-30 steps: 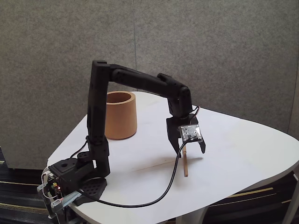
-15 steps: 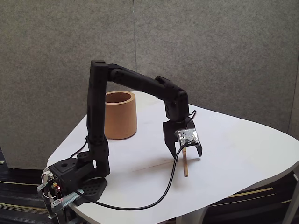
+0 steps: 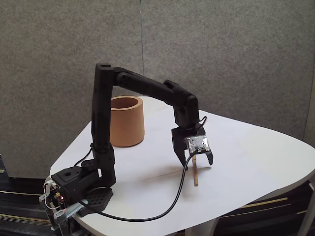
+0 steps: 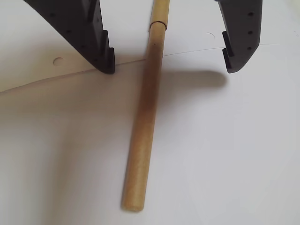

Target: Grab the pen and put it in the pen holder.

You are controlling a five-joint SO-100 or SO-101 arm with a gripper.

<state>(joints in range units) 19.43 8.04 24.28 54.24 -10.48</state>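
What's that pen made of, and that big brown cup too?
The pen looks like wood or bamboo: tan, matte, faintly streaked, with a paler cap section and a darker patch mid-shaft. The cup looks like thick cardboard or wood: plain, dull tan-brown, thick-walled, no shine. Neither can be settled for certain from here.

No readable text, label, brand, number or sign is found. Between the jaws, the pen is left unmarked; the small board mounted just above the jaws carries markings too small to be read.
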